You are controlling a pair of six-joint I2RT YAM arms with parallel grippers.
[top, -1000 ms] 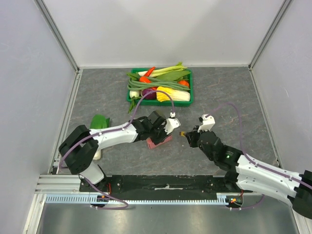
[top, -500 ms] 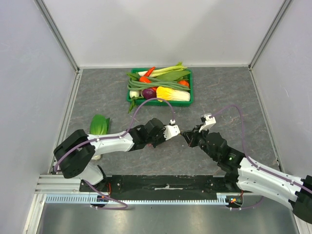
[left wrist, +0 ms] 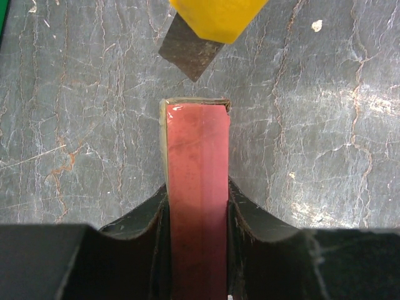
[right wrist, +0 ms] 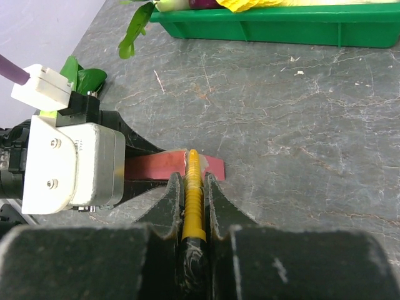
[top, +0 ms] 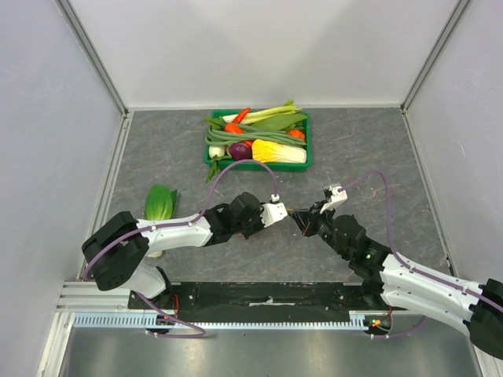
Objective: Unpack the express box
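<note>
The express box (left wrist: 197, 162) is a thin pink-red box, held on edge between my left gripper's (left wrist: 197, 195) fingers, its far end sticking out over the grey table. In the top view the left gripper (top: 275, 212) covers the box at table centre. My right gripper (top: 302, 218) is shut on a yellow ribbed-handled cutter (right wrist: 194, 184). The cutter's tip appears over the box's end (right wrist: 212, 166) in the right wrist view. In the left wrist view the cutter's yellow body (left wrist: 215, 15) and dark blade (left wrist: 190, 53) hang just beyond the box's end.
A green crate (top: 258, 164) full of vegetables stands at the back centre, also in the right wrist view (right wrist: 281, 28). A bok choy (top: 159, 203) lies at the left, near the left arm. Grey walls enclose the table on three sides.
The box, seen held under the left gripper a second ago, is now mostly hidden beneath it in the top view. The right gripper with the cutter has moved left until it meets the left gripper.
</note>
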